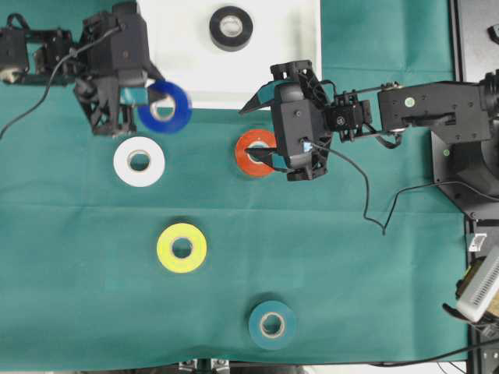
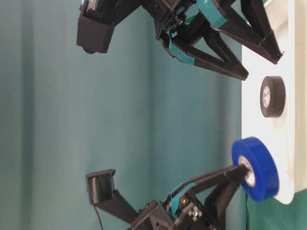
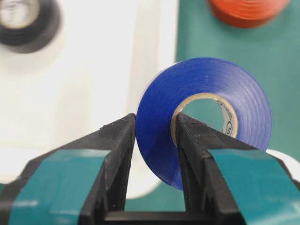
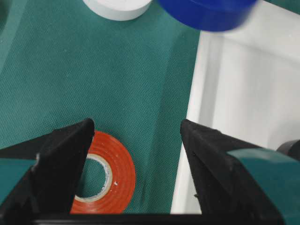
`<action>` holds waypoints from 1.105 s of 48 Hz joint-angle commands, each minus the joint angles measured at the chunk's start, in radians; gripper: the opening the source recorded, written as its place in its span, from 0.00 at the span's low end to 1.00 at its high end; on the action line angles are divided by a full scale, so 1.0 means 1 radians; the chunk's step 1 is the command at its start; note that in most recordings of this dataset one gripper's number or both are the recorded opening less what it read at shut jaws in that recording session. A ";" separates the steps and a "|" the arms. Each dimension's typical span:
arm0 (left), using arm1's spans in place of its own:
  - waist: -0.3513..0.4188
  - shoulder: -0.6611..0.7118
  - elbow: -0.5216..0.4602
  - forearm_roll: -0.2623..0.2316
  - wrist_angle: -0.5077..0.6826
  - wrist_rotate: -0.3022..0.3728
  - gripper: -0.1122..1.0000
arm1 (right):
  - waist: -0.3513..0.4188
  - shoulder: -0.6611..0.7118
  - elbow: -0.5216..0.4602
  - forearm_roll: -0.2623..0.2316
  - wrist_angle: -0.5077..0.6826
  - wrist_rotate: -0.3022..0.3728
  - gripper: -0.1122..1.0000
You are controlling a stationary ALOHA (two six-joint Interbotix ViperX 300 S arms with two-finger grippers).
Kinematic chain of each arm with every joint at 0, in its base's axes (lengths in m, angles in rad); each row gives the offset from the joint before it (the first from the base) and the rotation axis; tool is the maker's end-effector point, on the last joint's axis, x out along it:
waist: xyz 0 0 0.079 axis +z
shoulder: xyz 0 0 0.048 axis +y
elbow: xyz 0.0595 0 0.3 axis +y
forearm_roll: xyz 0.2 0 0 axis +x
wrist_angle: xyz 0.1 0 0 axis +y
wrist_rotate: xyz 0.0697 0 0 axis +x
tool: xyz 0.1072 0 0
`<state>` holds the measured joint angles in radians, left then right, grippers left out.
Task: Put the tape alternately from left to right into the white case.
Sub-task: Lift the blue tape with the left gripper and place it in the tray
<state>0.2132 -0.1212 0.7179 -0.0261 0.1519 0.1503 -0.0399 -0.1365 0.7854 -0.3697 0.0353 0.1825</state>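
- We see the left gripper point(image 3: 154, 136) clamped on the blue roll point(image 1: 165, 107), one finger through its core, at the case's point(image 1: 187, 54) near edge.
- The black roll point(image 1: 231, 28) lies inside the case.
- Our right gripper point(image 4: 136, 140) hangs spread wide over the red roll point(image 1: 256, 153), just outside the case.

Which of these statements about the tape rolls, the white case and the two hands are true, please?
1. The black roll lies inside the white case. True.
2. The left hand is shut on the blue roll. True.
3. The right hand grips the red roll. False: it is open above that roll.
4. The yellow roll is in the case. False: it lies on the green cloth.
5. The white roll lies on the cloth. True.
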 commanded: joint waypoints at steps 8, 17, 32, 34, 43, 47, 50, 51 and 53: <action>0.084 0.046 -0.061 0.002 -0.023 0.029 0.07 | 0.003 -0.012 -0.009 0.000 -0.009 0.002 0.81; 0.129 0.097 -0.086 0.002 -0.054 0.048 0.07 | 0.002 -0.012 -0.009 -0.002 -0.008 0.002 0.81; 0.135 0.109 -0.087 0.002 -0.057 0.048 0.07 | 0.003 -0.014 -0.009 -0.002 -0.009 0.002 0.81; 0.133 0.109 -0.087 0.003 -0.055 0.048 0.07 | 0.003 -0.012 -0.009 -0.002 -0.009 0.002 0.81; 0.135 0.110 -0.089 0.002 -0.057 0.046 0.08 | 0.003 -0.012 -0.009 -0.002 -0.009 0.002 0.81; 0.133 0.107 -0.087 0.002 -0.057 0.046 0.18 | 0.002 -0.012 -0.009 0.000 -0.009 0.002 0.81; 0.135 0.107 -0.087 0.003 -0.057 0.046 0.30 | 0.003 -0.012 -0.009 -0.002 -0.009 0.002 0.81; 0.135 0.107 -0.087 0.002 -0.055 0.046 0.35 | 0.003 -0.012 -0.009 0.000 -0.009 0.002 0.81; 0.135 0.107 -0.087 0.002 -0.055 0.046 0.45 | 0.003 -0.012 -0.009 -0.002 -0.009 0.002 0.81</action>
<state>0.3467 0.0031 0.6519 -0.0245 0.1043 0.1963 -0.0399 -0.1365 0.7854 -0.3697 0.0353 0.1825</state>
